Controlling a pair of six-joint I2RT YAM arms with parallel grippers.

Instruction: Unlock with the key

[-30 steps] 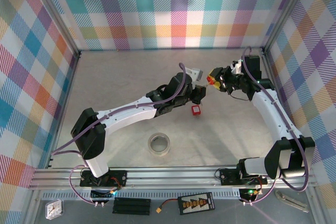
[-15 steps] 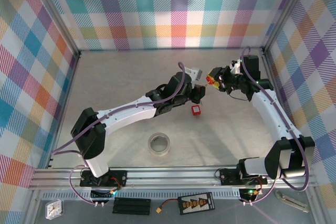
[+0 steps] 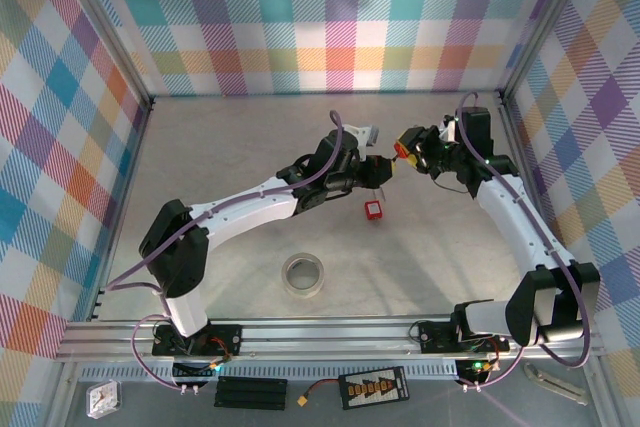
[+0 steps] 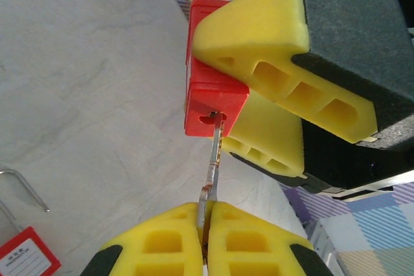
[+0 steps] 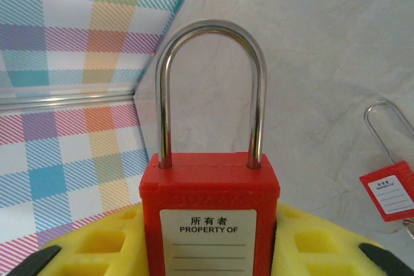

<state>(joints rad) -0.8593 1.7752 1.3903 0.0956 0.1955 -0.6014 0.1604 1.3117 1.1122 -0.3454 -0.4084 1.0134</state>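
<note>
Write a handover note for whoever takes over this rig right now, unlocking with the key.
Left tool: shut on the key, tip in the padlock keyhole.
Right tool: shut on the padlock body.
Done: both picked up, key lined up.
Left: push key home, turn, free the shackle, both legs seated now.
Second padlock lies on the table.

— Light?
— Bright, even, from above; only faint soft shadows on the bench.
— Sharpness?
— Crisp overhead. Right wrist view: the shackle glints at twelve o'clock; close-ups sharp too.
</note>
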